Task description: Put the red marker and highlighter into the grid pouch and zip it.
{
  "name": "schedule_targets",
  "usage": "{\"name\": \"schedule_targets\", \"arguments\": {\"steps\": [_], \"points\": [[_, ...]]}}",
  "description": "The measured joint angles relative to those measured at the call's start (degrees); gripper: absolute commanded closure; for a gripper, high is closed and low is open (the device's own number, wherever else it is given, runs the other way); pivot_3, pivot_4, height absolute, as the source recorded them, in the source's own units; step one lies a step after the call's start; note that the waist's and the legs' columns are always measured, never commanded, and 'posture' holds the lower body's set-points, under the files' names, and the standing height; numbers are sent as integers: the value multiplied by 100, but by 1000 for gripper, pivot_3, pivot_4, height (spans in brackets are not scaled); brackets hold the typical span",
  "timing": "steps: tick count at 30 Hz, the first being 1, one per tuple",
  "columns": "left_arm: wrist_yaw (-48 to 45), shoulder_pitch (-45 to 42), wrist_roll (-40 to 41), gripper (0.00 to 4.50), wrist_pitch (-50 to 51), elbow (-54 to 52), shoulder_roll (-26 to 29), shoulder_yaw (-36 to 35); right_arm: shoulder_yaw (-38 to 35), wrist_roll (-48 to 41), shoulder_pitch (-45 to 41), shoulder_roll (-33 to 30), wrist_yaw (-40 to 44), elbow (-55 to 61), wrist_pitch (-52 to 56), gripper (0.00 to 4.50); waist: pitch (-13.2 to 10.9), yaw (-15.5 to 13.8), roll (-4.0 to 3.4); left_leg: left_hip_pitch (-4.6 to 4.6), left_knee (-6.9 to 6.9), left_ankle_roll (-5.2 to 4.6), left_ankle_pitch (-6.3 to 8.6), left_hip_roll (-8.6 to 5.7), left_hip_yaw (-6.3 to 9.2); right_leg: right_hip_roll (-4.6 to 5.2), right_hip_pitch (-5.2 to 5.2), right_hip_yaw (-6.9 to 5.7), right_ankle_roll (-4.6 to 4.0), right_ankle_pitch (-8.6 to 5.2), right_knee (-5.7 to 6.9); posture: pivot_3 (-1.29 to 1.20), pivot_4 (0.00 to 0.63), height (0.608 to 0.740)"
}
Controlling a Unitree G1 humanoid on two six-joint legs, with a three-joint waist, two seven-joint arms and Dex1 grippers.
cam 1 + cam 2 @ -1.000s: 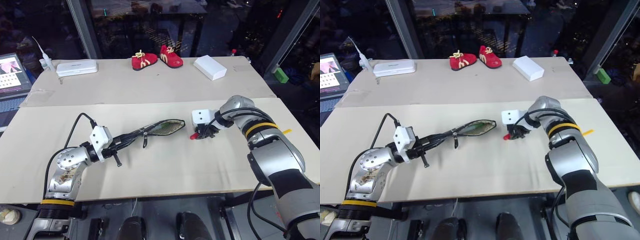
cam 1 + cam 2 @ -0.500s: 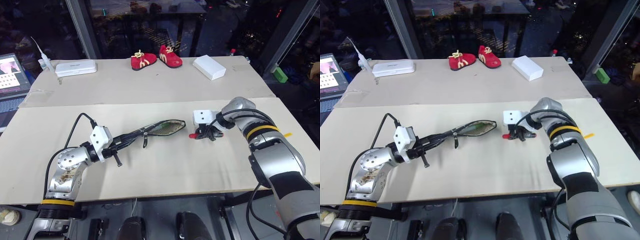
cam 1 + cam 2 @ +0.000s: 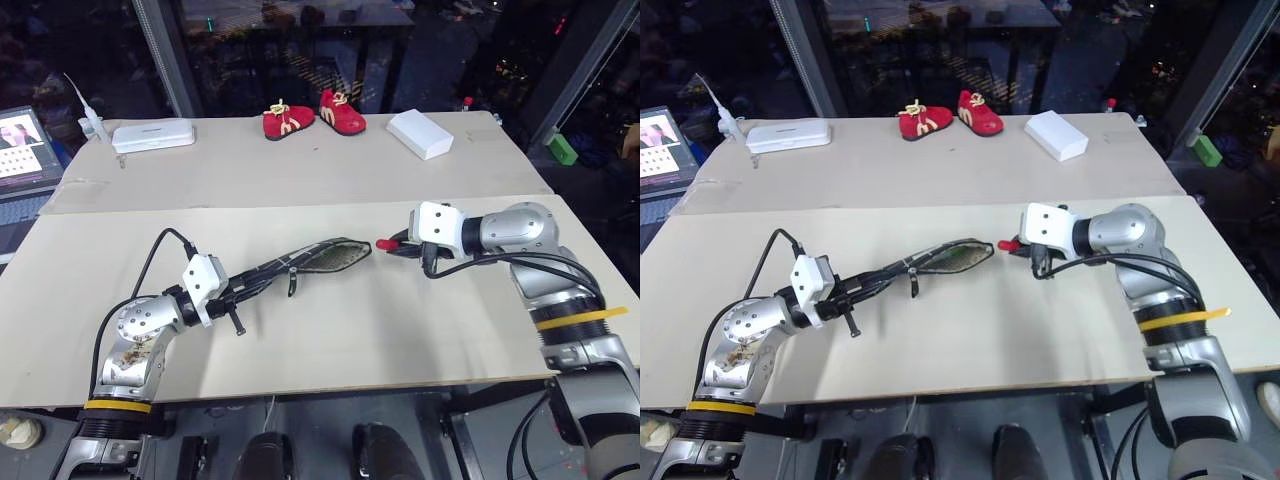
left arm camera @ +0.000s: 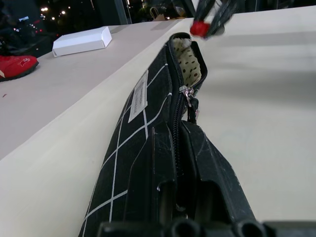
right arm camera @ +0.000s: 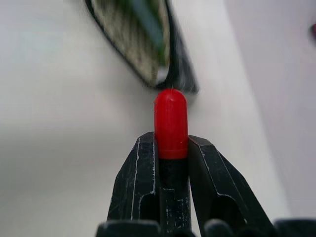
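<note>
Between my right gripper (image 5: 170, 148) fingers the red marker (image 5: 170, 123) sits clamped, just short of the grid pouch (image 3: 335, 257), whose tail my left gripper (image 4: 180, 197) pinches; the highlighter (image 5: 148, 24) seems inside already. Misaligned, the marker could snag the pouch's rim.

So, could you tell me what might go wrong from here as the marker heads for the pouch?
The grid pouch gapes only narrowly at its far end, so the red marker could catch on the rim instead of sliding in. A push there might bend the pouch, since the left gripper clamps only the opposite end. The highlighter seems to lie inside already and may block it.
</note>
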State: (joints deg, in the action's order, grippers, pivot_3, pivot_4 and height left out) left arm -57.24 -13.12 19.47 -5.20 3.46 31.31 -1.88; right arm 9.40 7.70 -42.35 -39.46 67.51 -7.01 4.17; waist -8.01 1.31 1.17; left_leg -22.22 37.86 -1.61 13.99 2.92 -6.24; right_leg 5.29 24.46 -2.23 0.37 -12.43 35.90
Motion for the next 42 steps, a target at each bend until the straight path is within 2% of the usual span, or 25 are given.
{"name": "schedule_targets", "arguments": {"steps": [5,7,11,16,20,25,34,42], "points": [[-10,-93,-24,4500,0,16,-12,38,104,50,-117,-9,-153,1412,625,4037,0,-48,0,-8,0,1,1,-4,-1,-5,6,-2,0,0,-3,0,150,740],[-11,-101,-26,4500,0,25,-17,41,571,298,-60,187,-261,1837,903,4037,0,-56,1,-10,1,1,1,-5,-1,-5,6,-2,0,0,-3,0,150,740],[-17,-124,-26,4500,1,35,-18,43,1070,653,42,303,-435,1892,1151,4037,0,-58,1,-12,2,1,1,-8,-2,-4,7,-3,0,-1,-3,0,150,740],[-28,-157,-26,4500,1,88,-17,43,1201,846,39,313,-532,1964,1407,4037,0,-61,1,-13,2,1,1,-7,-1,-5,7,-5,0,-1,-5,0,150,740],[-42,-197,-27,4500,2,113,-11,48,1321,1021,-10,573,-709,1960,1550,4037,0,-44,1,-11,2,1,1,-6,-1,-7,7,-4,0,-1,-2,0,150,740],[-61,-240,-28,4500,3,138,-9,50,1589,1187,-150,918,-862,1845,1615,4037,0,-49,1,-12,2,1,1,-7,-1,-8,7,-5,1,-1,-3,0,150,740],[-65,-240,-38,4500,14,179,-7,53,2357,1849,-344,1326,-1402,764,875,4037,0,-47,1,-13,2,1,0,-8,-3,-7,7,-5,1,-1,-3,0,150,740],[-45,-192,-37,4500,15,178,27,38,2380,2151,-706,1754,-2055,-402,350,4037,0,-26,1,-14,2,1,0,-5,-4,-9,10,-5,0,-1,-2,0,150,740]]}}
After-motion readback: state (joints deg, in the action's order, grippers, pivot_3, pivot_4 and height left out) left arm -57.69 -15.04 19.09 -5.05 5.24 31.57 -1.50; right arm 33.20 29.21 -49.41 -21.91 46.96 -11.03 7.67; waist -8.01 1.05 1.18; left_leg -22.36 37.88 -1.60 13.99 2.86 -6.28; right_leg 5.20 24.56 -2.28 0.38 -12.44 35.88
